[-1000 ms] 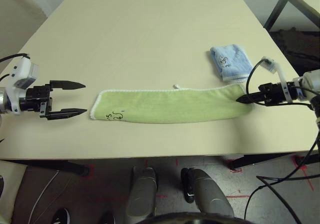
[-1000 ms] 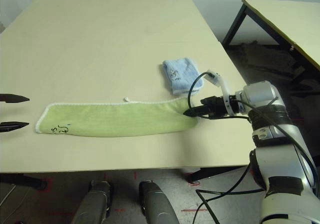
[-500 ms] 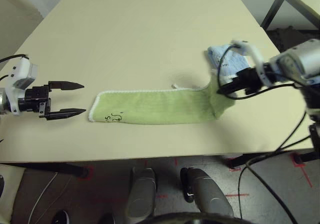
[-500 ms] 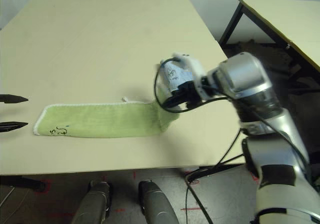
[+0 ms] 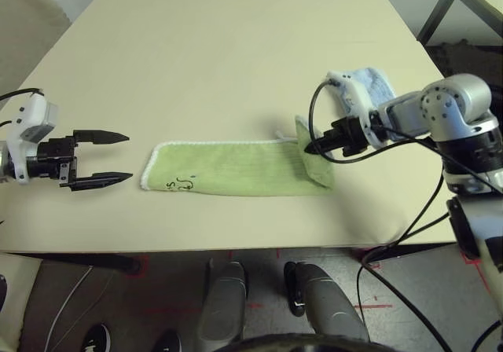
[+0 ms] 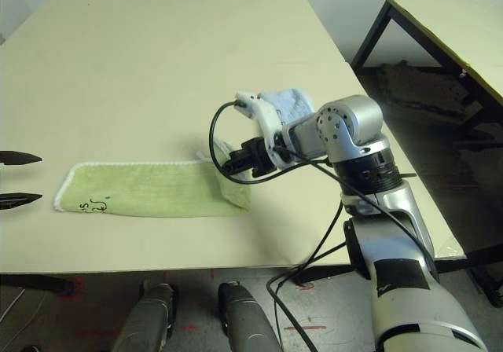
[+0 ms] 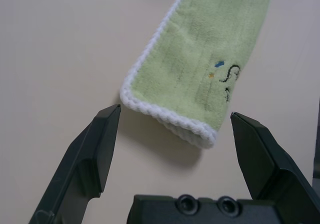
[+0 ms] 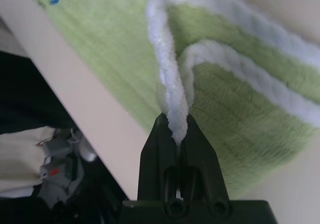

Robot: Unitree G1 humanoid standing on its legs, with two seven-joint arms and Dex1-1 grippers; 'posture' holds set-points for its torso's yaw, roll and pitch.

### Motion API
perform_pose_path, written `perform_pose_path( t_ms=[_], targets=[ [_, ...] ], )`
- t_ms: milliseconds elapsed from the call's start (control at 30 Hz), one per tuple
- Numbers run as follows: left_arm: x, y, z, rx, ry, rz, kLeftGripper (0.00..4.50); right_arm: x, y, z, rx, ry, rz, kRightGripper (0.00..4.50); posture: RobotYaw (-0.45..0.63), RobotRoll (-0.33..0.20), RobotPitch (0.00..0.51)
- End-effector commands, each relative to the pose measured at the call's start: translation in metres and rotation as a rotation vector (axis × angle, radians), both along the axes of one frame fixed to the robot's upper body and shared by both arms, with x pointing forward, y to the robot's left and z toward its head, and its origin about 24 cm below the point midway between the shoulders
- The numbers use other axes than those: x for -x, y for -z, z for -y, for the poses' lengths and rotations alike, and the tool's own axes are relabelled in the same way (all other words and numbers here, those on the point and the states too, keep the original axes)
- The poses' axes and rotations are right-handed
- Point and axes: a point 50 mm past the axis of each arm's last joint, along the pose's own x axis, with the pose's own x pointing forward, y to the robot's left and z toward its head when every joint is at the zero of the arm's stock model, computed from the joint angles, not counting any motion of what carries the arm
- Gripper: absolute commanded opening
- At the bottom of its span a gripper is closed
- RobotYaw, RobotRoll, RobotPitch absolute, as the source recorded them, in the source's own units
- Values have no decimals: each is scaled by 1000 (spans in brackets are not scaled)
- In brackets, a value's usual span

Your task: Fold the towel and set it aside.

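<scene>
Clearly the right gripper pinches the white-edged end of the towel and holds it raised over the strip, apparently to double it lengthwise. It lies along the table's near edge (blue towel behind). Beyond its printed end, the left gripper waits spread.

A lab or test room: a plain pale work surface, a second black-legged table beside it, red tape marks on the grey floor, loose cables underneath.
</scene>
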Motion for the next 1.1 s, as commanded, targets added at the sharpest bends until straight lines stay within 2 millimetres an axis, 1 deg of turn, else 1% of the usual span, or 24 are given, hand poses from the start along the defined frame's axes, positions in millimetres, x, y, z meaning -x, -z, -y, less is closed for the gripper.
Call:
perform_pose_path(
  t_ms=[33, 67, 167, 267, 300, 333, 400, 500, 533, 667, 733, 767, 833, 867, 933, 1000, 1067, 1100],
  targets=[
    [2, 0, -3, -18, -9, -6, 4500, 10, 3, -5, 0, -34, -24, 9, 78, 0, 187],
    [2, 0, -4, -19, -11, -6, 4500, 11, 3, -7, -2, -33, -21, 9, 78, 0, 187],
    [2, 1, -5, -21, -17, -5, 4500, 10, 1, -14, -34, -23, -15, 710, 78, 0, 187],
    [2, 2, -6, -22, -21, -7, 4500, 10, -3, -20, -63, -10, -3, 1815, 78, 0, 184],
    [2, 2, -6, -23, -23, -7, 4500, 9, -5, -21, -69, -4, 4, 2056, 78, 0, 184],
    [2, 2, -6, -23, -24, -8, 4500, 9, -6, -22, -73, 4, 12, 2483, 77, 0, 181],
    [2, 3, -6, -24, -26, -8, 4500, 5, -9, -23, -84, 34, 32, 3161, 76, 0, 180],
    [2, 3, -6, -24, -28, -7, 4500, 2, -14, -24, -100, 65, 53, 4304, 74, 0, 180],
    [2, 3, -6, -24, -29, -7, 4500, 1, -17, -24, -114, 73, 58, 4464, 74, 0, 180],
    [2, 4, -7, -25, -36, -8, 4500, 5, -36, -19, -184, 30, 103, 4464, 72, 0, 178],
    [2, 4, -8, -26, -40, -7, 4500, 8, -41, -13, -175, 23, 152, 4464, 73, 0, 178],
    [2, 4, -8, -26, -41, -7, 4500, 11, -41, -9, -155, 23, 185, 4464, 74, 0, 178],
    [2, 4, -9, -26, -45, -6, 4500, 17, -35, 2, -135, 20, 224, 4464, 74, 0, 178],
    [2, 5, -9, -26, -47, -7, 4500, 21, -32, 6, -156, 10, 239, 4343, 74, 0, 178],
    [3, 6, -10, -25, -52, -8, 4500, 30, -20, 14, -182, -29, 251, 4026, 73, 0, 178],
    [4, 6, -11, -24, -58, -10, 4500, 40, -7, 17, -185, -90, 261, 3298, 72, 0, 178],
    [4, 6, -12, -24, -62, -11, 4500, 48, 4, 14, -189, -162, 292, 2514, 75, 0, 178],
    [4, 6, -12, -23, -63, -11, 4500, 50, 8, 12, -194, -189, 313, 2219, 75, 0, 178]
  ],
)
